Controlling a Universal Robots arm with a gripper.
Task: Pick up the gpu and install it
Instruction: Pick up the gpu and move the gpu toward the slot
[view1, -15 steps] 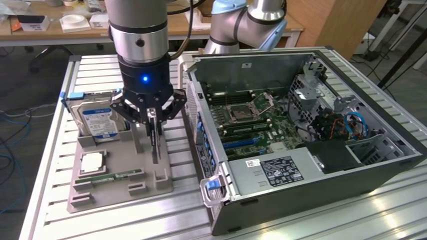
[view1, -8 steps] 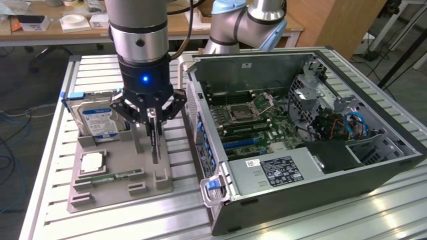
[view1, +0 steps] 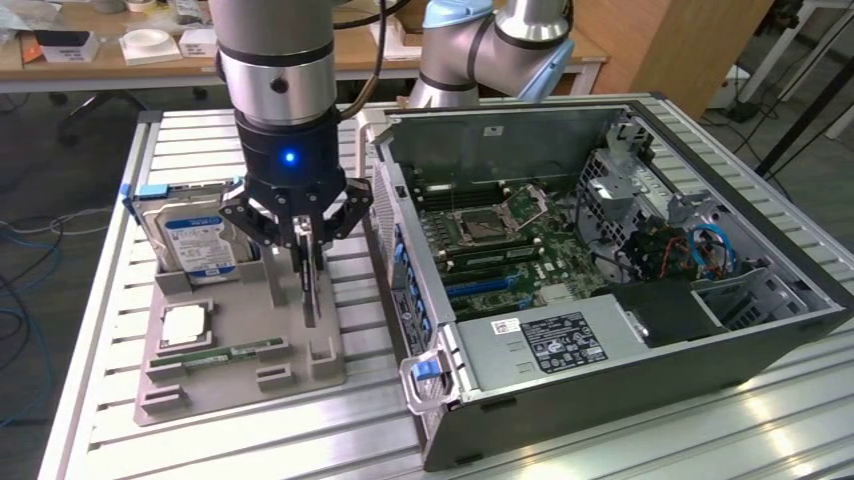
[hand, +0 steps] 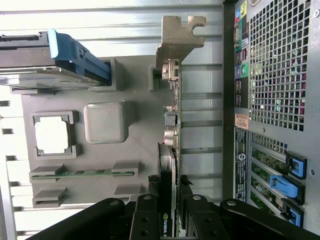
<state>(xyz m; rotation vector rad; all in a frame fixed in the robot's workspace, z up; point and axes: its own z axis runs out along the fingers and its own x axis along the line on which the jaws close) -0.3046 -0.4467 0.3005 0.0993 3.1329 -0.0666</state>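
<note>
The gpu (view1: 310, 290) hangs upright in my gripper above the grey holder tray (view1: 227, 385), to the exterior view's left of the open computer case (view1: 667, 370). My gripper (view1: 307, 240) reaches down from above with its fingers closed on the card's upper edge. The wrist view looks along the thin dark gpu (hand: 169, 165) toward its silver bracket (hand: 177, 37), and my gripper (hand: 169, 205) has one black finger pressed against each face. The card's lower edge no longer rests in the tray.
The tray (hand: 135, 160) holds a hard drive (view1: 200, 235) with a blue-white label, a processor chip (view1: 183, 325) and a green memory stick (view1: 220, 352). The case lies open, its motherboard (view1: 507, 245) facing up. A second arm (view1: 494, 50) stands behind it.
</note>
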